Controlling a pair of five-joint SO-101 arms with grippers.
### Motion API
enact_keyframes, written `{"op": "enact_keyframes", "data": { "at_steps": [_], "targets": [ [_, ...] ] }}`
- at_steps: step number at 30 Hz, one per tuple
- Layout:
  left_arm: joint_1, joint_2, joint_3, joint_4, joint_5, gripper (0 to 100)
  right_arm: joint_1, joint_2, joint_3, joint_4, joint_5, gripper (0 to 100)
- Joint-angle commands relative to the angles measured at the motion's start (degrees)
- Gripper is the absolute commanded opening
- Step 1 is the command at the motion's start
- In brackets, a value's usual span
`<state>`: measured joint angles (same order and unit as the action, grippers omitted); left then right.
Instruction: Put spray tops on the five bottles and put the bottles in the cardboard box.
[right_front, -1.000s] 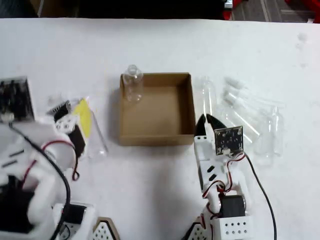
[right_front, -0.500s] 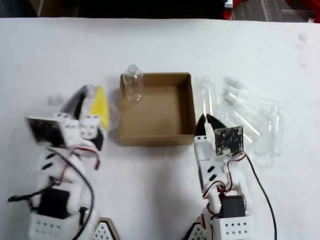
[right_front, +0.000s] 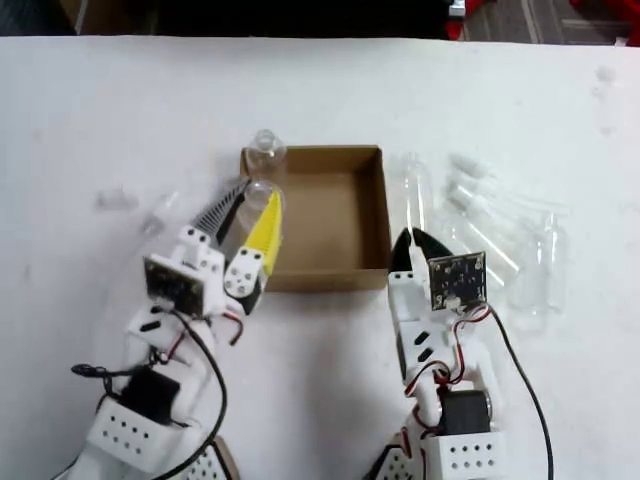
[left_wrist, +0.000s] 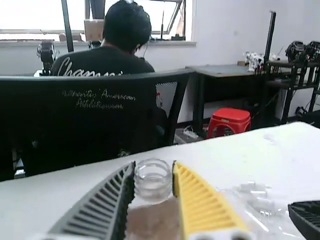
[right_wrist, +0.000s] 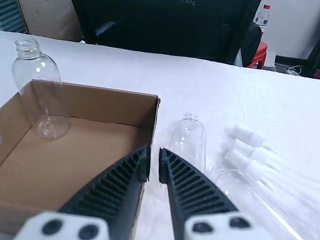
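Beside cardboard box (right_front: 310, 278): left gripper (right_front: 261, 190) newly swung in, jaws part-open flanking bottle (left_wrist: 153, 180) neck (grip unconfirmed); capping pending.

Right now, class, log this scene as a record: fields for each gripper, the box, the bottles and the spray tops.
left gripper: open, fingers either side of a second bottle's neck
right gripper: slightly open, empty, outside the cardboard box's near right corner
standing bottle: in the box's far left corner, uncapped
lying bottles: at least two, on the table right of the box
spray tops: loose beside them
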<state>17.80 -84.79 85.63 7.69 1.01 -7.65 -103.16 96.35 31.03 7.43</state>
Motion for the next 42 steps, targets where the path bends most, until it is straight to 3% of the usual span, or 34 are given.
{"op": "enact_keyframes", "data": {
  "at_steps": [1, 7, 12, 17, 42],
  "targets": [
    [0.84, 5.32, -0.97, -4.04, 5.19, 3, 0.04, -0.13, 0.53, -0.92, 0.7, 1.8],
    [0.75, 13.76, -0.62, -8.79, 6.95, 3, 0.04, -0.13, 0.53, -0.84, 0.7, 1.8],
    [-3.47, 21.05, -0.53, -14.24, 7.38, 3, -0.04, -0.13, 0.53, -0.57, 0.7, 1.8],
    [-4.53, 25.71, -0.26, -14.95, 7.38, 3, -0.04, -0.13, 0.53, -0.13, 0.7, 1.8],
    [-3.03, 26.68, 3.6, -18.11, 6.95, 3, -0.04, -0.13, 0.53, -0.04, 0.7, 1.8]
  ]
}}
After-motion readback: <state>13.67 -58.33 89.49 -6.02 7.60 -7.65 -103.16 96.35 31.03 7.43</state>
